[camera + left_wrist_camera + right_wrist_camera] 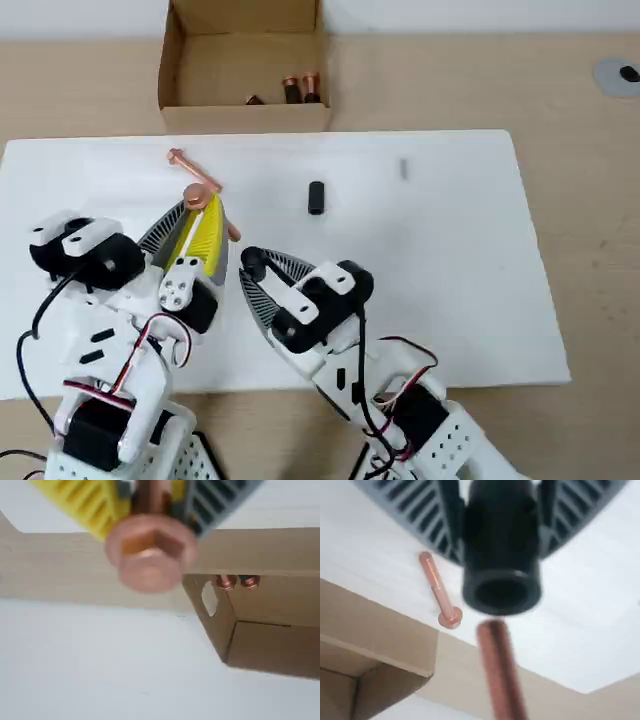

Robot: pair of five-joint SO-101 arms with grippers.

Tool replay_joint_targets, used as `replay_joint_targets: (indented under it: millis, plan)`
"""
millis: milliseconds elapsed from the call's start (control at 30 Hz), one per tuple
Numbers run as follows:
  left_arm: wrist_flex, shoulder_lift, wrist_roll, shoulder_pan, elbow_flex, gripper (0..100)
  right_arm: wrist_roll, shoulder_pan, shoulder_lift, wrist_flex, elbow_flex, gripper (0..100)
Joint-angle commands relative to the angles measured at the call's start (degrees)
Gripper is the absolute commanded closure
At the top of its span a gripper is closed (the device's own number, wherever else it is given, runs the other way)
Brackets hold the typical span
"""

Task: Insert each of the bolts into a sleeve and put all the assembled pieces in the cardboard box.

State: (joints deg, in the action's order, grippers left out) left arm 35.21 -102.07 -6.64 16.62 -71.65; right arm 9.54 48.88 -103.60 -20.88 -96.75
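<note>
My left gripper point(204, 203), with one yellow finger, is shut on a copper bolt point(150, 550); the bolt's head point(195, 196) points toward the cardboard box point(243, 118). Its shaft tip point(499, 670) lies just short of the open mouth of a black sleeve point(502, 560), a small gap between them. My right gripper point(251, 261) is shut on that sleeve, close beside the left gripper. A second bolt point(190, 167) lies loose on the white mat, and it shows in the right wrist view as the loose bolt point(438, 591). A spare black sleeve point(316, 197) rests mid-mat. Assembled pieces point(300, 90) lie inside the box.
The white mat point(440, 260) covers the wooden table. The box stands at the mat's far edge, its side wall point(260, 645) with a round hole. A grey disc point(618, 75) sits at the table's far right.
</note>
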Motion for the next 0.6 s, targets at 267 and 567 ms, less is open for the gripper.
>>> replay_joint_targets:
  millis: [267,567]
  plan:
    - [1.23,-0.66,-0.35,5.89,3.25,99,0.7,1.19,-8.66,0.0,0.13,98.8]
    - [1.23,-0.48,0.09,6.86,3.34,99,0.7,1.19,-8.66,0.0,0.13,98.8]
